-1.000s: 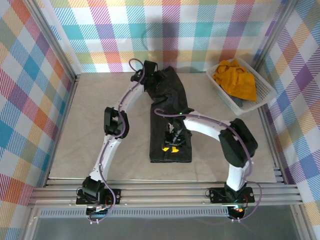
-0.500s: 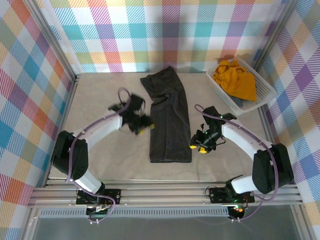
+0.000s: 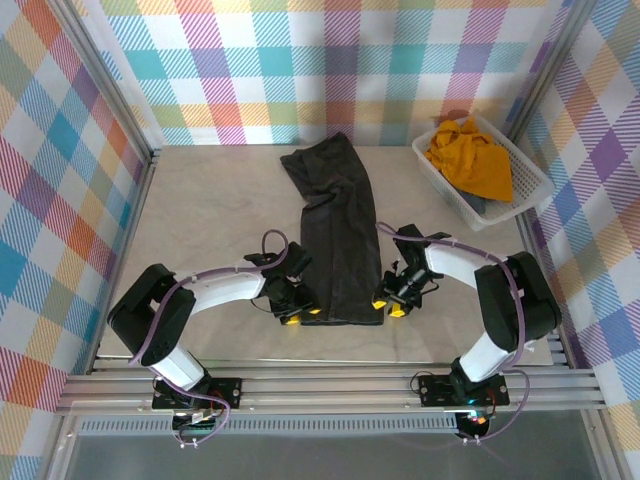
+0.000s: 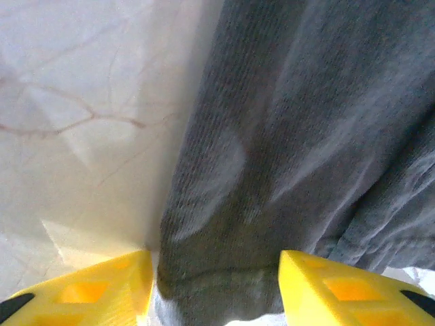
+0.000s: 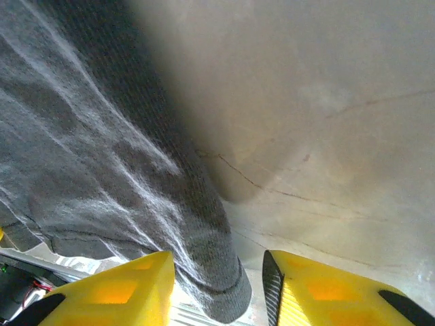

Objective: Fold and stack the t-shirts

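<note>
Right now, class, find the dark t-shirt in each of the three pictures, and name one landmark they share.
Top external: the dark t-shirt lies as a long folded strip down the middle of the table.
Left wrist: it covers the centre and right, with a near corner inside the open left gripper.
Right wrist: it covers the left half, with a corner inside the open right gripper.
Shared landmark: the pale table beside the shirt.
</note>
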